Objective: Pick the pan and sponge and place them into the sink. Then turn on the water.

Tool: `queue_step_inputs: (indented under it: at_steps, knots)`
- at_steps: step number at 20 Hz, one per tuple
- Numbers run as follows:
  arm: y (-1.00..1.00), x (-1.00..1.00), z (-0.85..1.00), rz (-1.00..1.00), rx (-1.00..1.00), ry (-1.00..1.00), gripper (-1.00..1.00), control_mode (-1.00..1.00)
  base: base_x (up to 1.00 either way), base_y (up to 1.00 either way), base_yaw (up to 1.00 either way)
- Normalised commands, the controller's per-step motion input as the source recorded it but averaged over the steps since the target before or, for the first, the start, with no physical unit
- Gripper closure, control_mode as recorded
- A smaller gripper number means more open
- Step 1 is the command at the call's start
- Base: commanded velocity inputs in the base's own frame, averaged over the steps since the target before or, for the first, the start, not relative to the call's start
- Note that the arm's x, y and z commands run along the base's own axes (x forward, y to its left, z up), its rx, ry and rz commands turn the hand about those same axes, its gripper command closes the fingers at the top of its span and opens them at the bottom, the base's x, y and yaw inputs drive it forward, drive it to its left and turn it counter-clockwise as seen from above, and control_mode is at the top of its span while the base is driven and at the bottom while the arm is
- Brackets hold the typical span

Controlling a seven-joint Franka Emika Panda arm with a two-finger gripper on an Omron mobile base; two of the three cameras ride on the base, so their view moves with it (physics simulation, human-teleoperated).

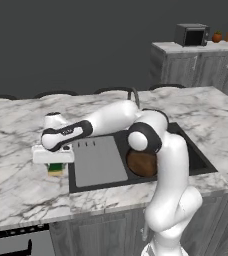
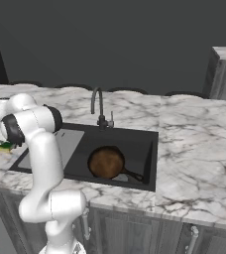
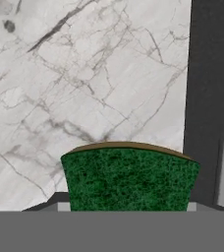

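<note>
Green-topped sponge (image 3: 129, 178) sits closest, between the fingers (image 1: 55, 161), on the marble worktop (image 1: 16, 185) beside the sink (image 2: 144, 141); grip cannot be told. Pan (image 2: 106, 162) lies in the basin.

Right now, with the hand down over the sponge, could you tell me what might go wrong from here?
1. The sponge lies close to the sink edge; the gripper may nudge it rather than catch it.
2. The pan already lies in the basin, so the dropped sponge could land on it.
3. The faucet stands behind the basin; the arm could clip it.
</note>
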Motion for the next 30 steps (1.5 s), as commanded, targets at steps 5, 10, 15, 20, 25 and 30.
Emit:
queue_step_inputs:
  at_steps: [5, 10, 15, 20, 25, 30]
  knots:
    - [-0.07, 0.05, 0.25, -0.18, -0.09, 0.03, 1.0, -1.0, 0.0, 0.0, 0.0]
    - [-0.1, 0.02, 0.26, -0.17, -0.07, 0.03, 1.0, -1.0, 0.0, 0.0, 0.0]
    - [-0.16, 0.0, 0.3, -0.15, -0.01, 0.05, 1.0, -1.0, 0.0, 0.0, 0.0]
    - [-0.15, 0.0, 0.31, -0.16, 0.0, 0.06, 1.0, -1.0, 0.0, 0.0, 0.0]
    - [-0.12, 0.0, 0.3, -0.19, 0.0, 0.05, 1.0, -1.0, 0.0, 0.0, 0.0]
    - [-0.12, 0.0, 0.27, -0.18, 0.0, 0.06, 1.0, -1.0, 0.0, 0.0, 0.0]
